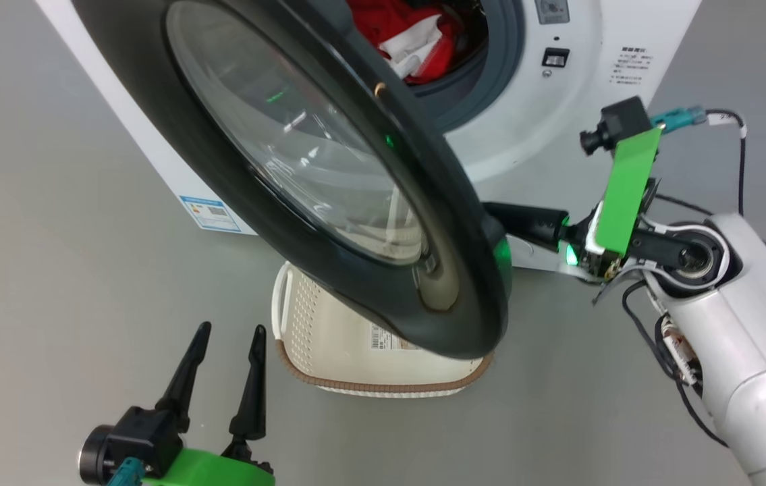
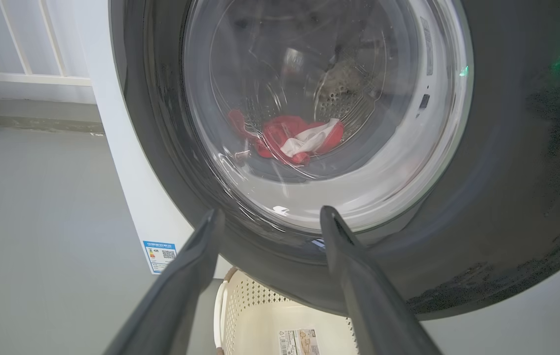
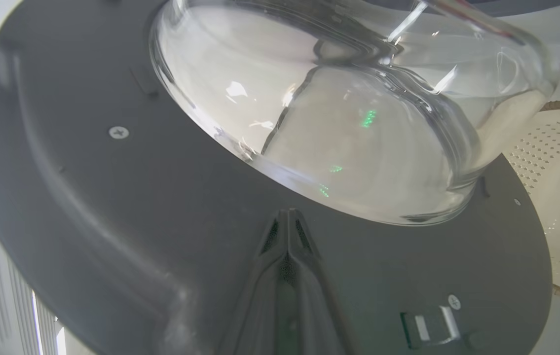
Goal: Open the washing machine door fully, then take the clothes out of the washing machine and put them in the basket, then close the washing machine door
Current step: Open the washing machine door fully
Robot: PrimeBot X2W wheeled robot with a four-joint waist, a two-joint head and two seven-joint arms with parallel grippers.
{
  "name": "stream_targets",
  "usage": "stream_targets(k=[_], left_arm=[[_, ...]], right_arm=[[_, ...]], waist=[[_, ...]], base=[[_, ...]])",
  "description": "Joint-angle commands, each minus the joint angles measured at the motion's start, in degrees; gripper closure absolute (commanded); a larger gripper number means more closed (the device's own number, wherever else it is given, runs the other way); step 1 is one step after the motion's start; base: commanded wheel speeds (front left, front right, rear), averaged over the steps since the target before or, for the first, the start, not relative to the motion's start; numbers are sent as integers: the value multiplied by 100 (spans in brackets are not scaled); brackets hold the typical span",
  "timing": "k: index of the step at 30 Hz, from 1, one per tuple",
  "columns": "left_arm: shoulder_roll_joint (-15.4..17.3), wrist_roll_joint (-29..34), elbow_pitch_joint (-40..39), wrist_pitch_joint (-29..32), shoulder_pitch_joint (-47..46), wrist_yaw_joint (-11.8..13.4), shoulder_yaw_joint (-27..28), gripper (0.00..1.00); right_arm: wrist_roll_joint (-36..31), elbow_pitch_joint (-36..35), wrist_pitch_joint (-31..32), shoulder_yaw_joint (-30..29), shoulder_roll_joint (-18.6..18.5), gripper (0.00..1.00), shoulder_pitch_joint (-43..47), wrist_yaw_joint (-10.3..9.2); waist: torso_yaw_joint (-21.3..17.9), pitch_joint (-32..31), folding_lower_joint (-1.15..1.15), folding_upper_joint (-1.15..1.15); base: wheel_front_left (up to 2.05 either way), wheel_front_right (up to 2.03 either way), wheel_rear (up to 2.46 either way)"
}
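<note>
Against the inside of the door (image 3: 112,207), the right gripper (image 3: 288,222) pushes, fingers together; left gripper (image 1: 231,329) idles, spread. Next: swing it wider.

Bright, even light; soft glare.

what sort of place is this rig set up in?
Likely a laundry corner staged in a lab or test room, judging by a big white front-loading washing machine and a cream perforated plastic basket standing on a bare grey floor.
</note>
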Motion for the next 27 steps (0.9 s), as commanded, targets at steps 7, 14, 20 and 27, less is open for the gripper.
stream_targets(k=[7,14,20,27], left_arm=[[90,-54,-153,-70,128,54,167,0],[90,-63,-189,-70,246,94,137,0],[90,-46,-226,-70,306,105,133,0],[90,-32,-247,-70,348,110,146,0]], right_arm=[[-126,-588,174,135,259,100,538,10],[-233,-801,327,268,418,100,822,10],[-289,-914,402,331,560,100,975,10],[-326,-1015,503,386,707,100,1111,10]], waist=[[237,-257,0,0],[422,-401,0,0],[631,-478,0,0],[894,-551,0,0]], base=[[0,0,0],[0,0,0],[0,0,0],[0,0,0]])
